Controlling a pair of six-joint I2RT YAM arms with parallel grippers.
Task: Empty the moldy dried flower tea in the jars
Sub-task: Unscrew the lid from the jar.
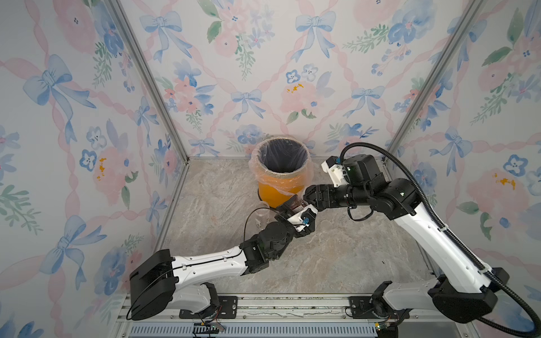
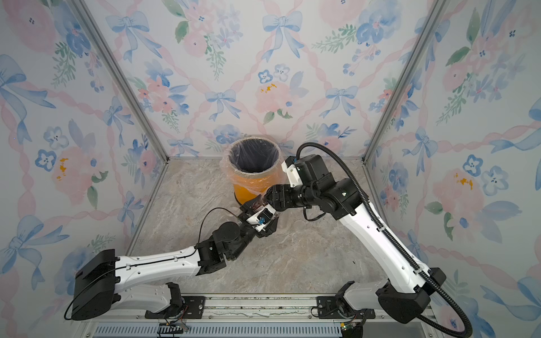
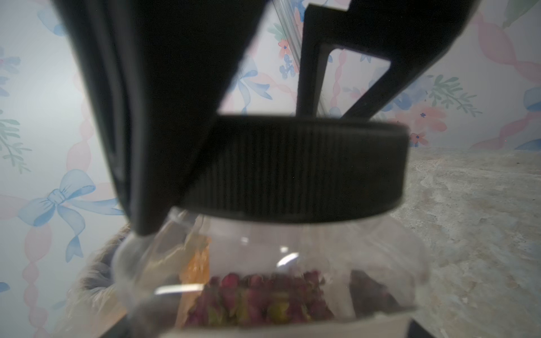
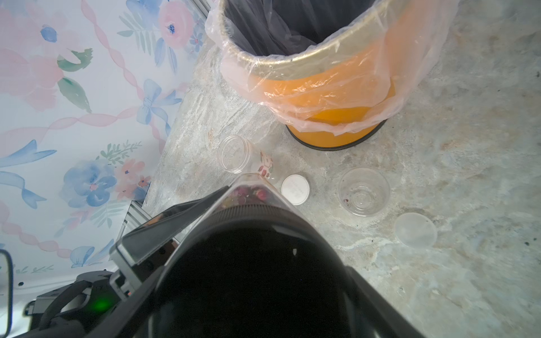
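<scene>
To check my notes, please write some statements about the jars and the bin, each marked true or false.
1. The orange bin has a plastic liner. True.
2. The black lid is off its jar. False: it is on the jar.
3. That jar holds dried flower tea. True.
4. The white lid lies inside the bin. False: it lies on the table.
5. The round jar on the table is full. False: almost empty.

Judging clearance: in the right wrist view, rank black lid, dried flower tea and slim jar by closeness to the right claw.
1. Black lid, in the right claw.
2. Dried flower tea, inside the lidded jar.
3. Slim jar, on the table.
</scene>
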